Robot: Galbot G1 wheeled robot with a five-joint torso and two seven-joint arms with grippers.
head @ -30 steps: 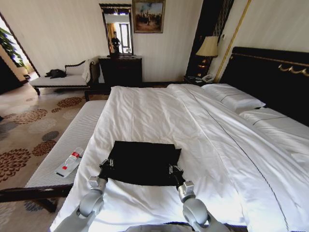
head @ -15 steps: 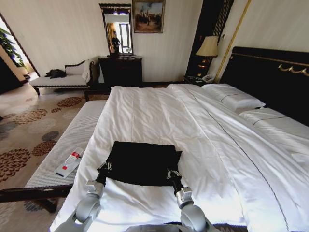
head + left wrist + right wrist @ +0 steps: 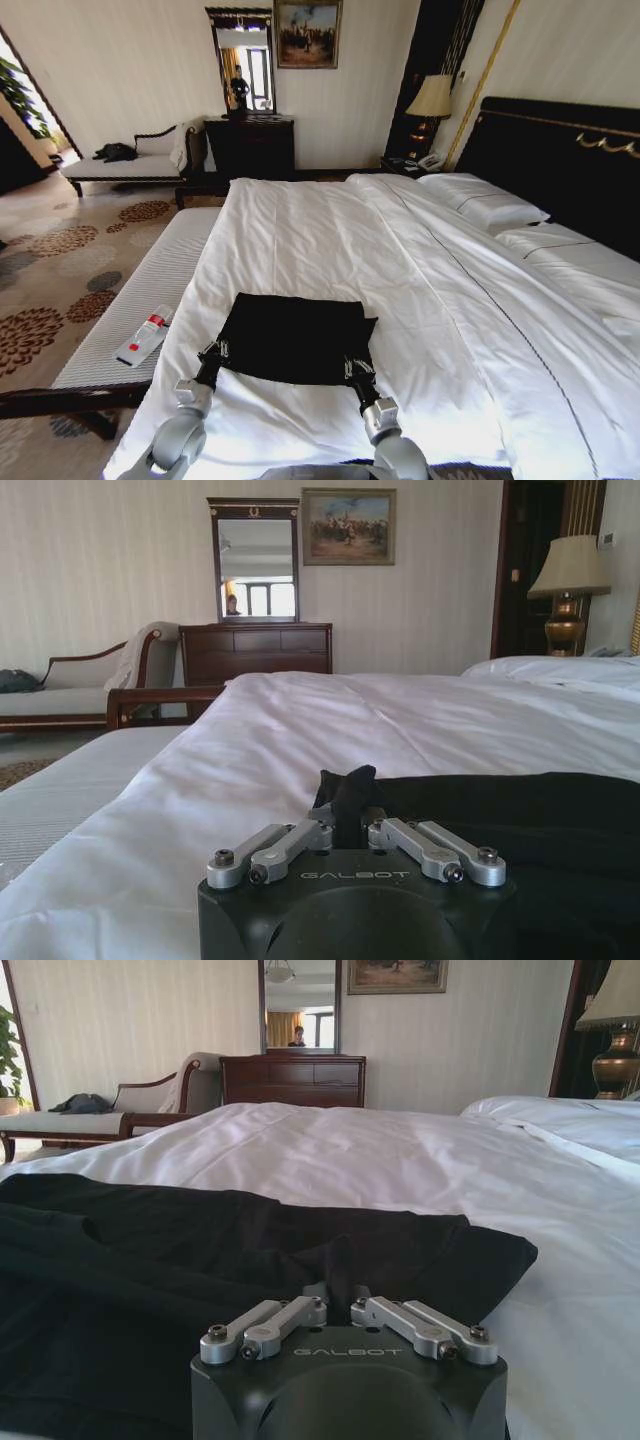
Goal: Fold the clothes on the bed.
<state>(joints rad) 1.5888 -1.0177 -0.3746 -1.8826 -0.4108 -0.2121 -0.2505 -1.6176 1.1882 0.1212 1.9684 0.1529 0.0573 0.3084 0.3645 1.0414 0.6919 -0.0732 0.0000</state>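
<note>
**Two claws pinch black T-shirt at foot of bed**

A black T-shirt [image 3: 295, 338] lies folded into a rectangle on the white duvet near the foot edge of the bed [image 3: 330, 230], toward its left side. The left claw [image 3: 212, 352] is closed on the shirt's near left corner, a tuft of fabric bunched between its fingers [image 3: 300, 838]. The right claw [image 3: 358, 369] is pressed together on the near right corner of the same hem.
</note>
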